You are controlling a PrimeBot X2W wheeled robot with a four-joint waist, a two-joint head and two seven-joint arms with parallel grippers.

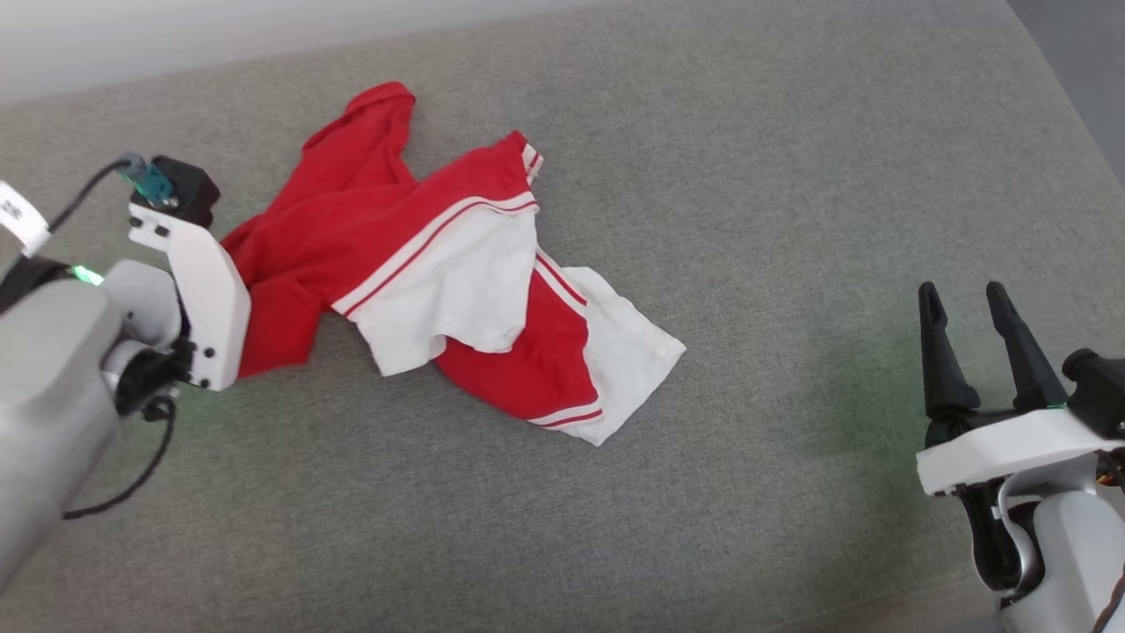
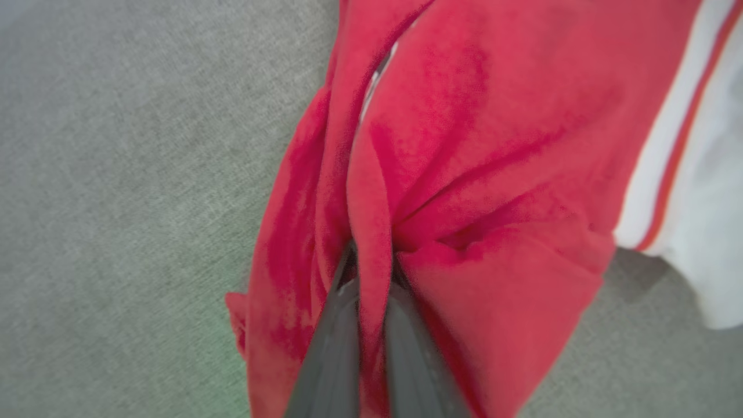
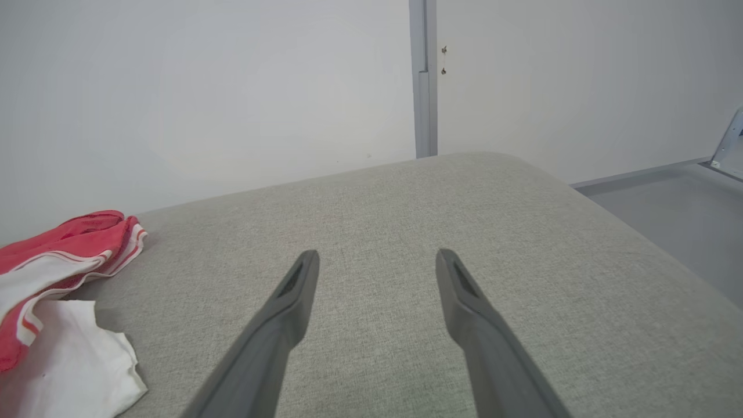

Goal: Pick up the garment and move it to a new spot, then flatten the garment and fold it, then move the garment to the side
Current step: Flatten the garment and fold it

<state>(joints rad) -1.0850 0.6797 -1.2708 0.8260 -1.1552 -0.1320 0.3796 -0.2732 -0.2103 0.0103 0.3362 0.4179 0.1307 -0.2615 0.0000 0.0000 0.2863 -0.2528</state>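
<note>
A wide grey fabric cushion [image 1: 791, 176] stands against a pale wall [image 3: 232, 87]. At the far left a white tag [image 1: 22, 215] sits on a black cable [image 1: 83, 195]; its dark print is too small to read. The left claw [image 2: 371, 270] is pinched tight on a raised fold of red cloth at the left edge of the shirt [image 1: 395, 220]. The shirt lies crumpled left of centre on the cushion, red body up, with a white sleeve with red stripes folded across it. Well apart on the right, the right claw [image 1: 961, 294] hovers low over bare cushion, its fingers spread wide and holding nothing.
</note>
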